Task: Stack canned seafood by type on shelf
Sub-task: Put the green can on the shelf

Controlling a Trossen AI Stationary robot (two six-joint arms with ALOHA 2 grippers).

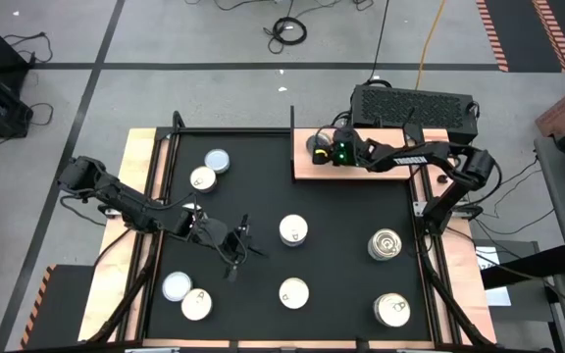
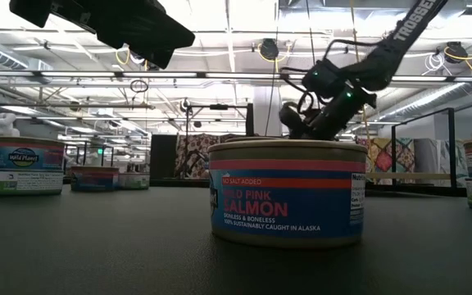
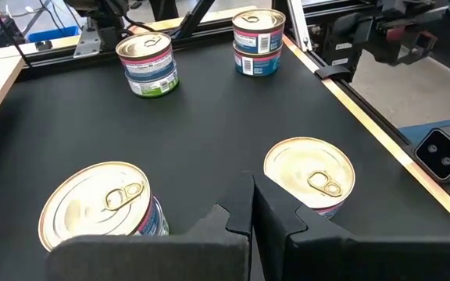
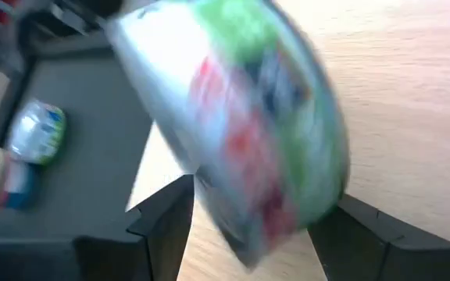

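My right gripper [image 4: 256, 226] is over the left end of the light wooden shelf [image 1: 390, 165] at the mat's far right, shut on a can [image 4: 248, 117] with a green, red and white label. My left gripper [image 1: 238, 245] hangs shut and empty above the black mat [image 1: 253, 206], left of centre. In the left wrist view it sits between two gold pull-tab cans [image 3: 104, 207] [image 3: 309, 173] that stand flat on the mat. Other cans stand on the mat: a pair at far left [image 1: 210, 170] and a pair at near left [image 1: 186, 295]. My right gripper has the can's round wall [image 4: 209, 187] pinched between its two fingers, one finger on each side. The fingers slant down toward the shelf. The can sits tilted in the hold and is blurred. I cannot tell whether its lower edge touches the wood.
Two taller stacks of cans stand at the mat's right side [image 1: 385, 245] [image 1: 392, 310]. Single cans stand mid-mat [image 1: 293, 230] [image 1: 293, 292]. A pink salmon can [image 2: 288, 192] fills the low view's front. A black frame rail [image 1: 292, 142] borders the shelf's left end. The shelf's right part shows bare wood.
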